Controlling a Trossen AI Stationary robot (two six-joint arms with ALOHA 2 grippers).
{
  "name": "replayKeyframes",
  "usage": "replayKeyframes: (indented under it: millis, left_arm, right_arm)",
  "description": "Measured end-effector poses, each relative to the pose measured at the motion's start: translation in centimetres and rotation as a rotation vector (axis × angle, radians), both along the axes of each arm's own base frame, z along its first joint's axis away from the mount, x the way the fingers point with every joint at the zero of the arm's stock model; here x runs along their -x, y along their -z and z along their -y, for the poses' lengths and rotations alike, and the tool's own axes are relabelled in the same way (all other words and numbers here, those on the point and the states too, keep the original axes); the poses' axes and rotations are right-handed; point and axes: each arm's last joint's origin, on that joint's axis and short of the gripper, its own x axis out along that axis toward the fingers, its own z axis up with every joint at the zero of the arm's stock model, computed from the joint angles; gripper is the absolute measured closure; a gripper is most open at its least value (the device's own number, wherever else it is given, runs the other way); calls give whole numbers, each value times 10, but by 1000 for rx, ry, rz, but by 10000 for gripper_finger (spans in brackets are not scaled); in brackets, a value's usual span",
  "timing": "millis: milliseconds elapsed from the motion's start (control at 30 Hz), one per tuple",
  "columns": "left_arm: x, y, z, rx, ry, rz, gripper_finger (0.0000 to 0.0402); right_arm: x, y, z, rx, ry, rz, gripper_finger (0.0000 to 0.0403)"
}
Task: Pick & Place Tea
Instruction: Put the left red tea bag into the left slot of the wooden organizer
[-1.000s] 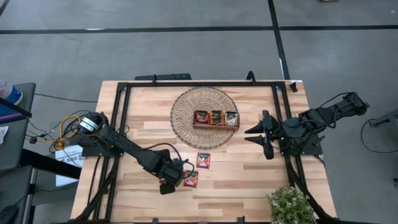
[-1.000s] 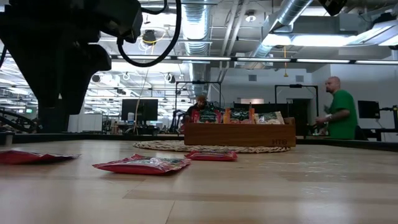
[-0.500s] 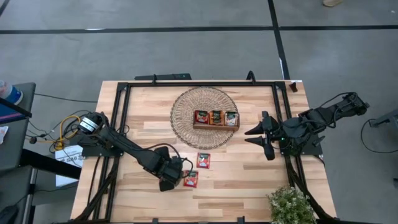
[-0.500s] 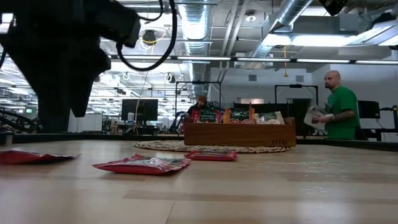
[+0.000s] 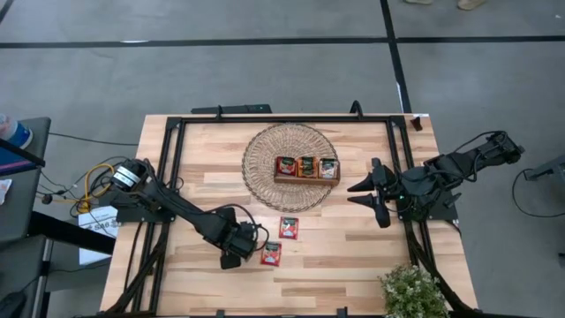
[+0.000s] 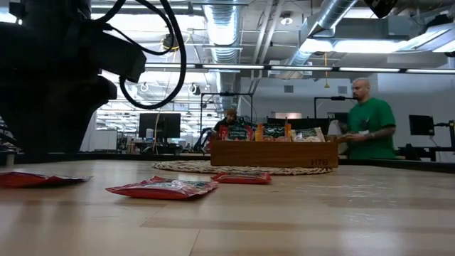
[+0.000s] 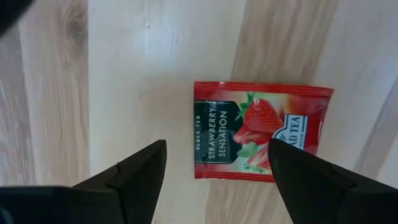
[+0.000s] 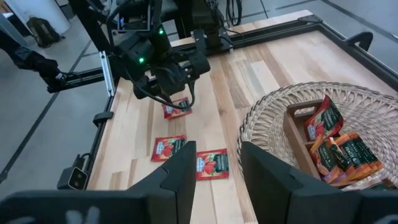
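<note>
The left gripper [image 5: 250, 253] hangs low over the worktop [image 5: 353, 247], jaws spread wide and holding nothing, framing a red strawberry tea sachet [image 7: 261, 130] that lies flat on the wood between the 2 fingertips. Seen from above, that sachet [image 5: 271, 254] is hidden under the gripper, with a 2nd red sachet [image 5: 289, 228] near it, closer to the wooden tray. More sachets stand packed in the tray's 3 compartments, and the tray rests on a round wicker mat [image 5: 291, 165]. The right gripper [image 5: 364, 193] waits beside the mat, jaws partly open, empty. A person [image 6: 368, 128] stands beyond the worktop.
</note>
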Motion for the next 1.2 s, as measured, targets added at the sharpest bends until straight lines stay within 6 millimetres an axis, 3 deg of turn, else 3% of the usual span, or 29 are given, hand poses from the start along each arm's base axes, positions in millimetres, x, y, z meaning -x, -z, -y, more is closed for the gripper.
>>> replayKeyframes:
  millis: [233, 467, 667, 833, 1200]
  left_arm:
    - [-2, 2, -5, -8, 38, 4, 136]
    - [10, 32, -11, 96, 27, 26, 136]
    - [11, 36, -16, 114, 31, 27, 147]
    - [10, 37, -17, 120, 36, 35, 199]
    - [11, 26, -17, 135, 6, 90, 364]
  right_arm:
    - [0, 0, 0, -4, -7, -1, 285]
    - [0, 0, 0, -6, -10, -1, 285]
    - [0, -1, 0, -9, -9, 4, 285]
    - [-1, -2, -1, -17, -10, 21, 285]
    - [-1, -2, -1, -17, -10, 21, 285]
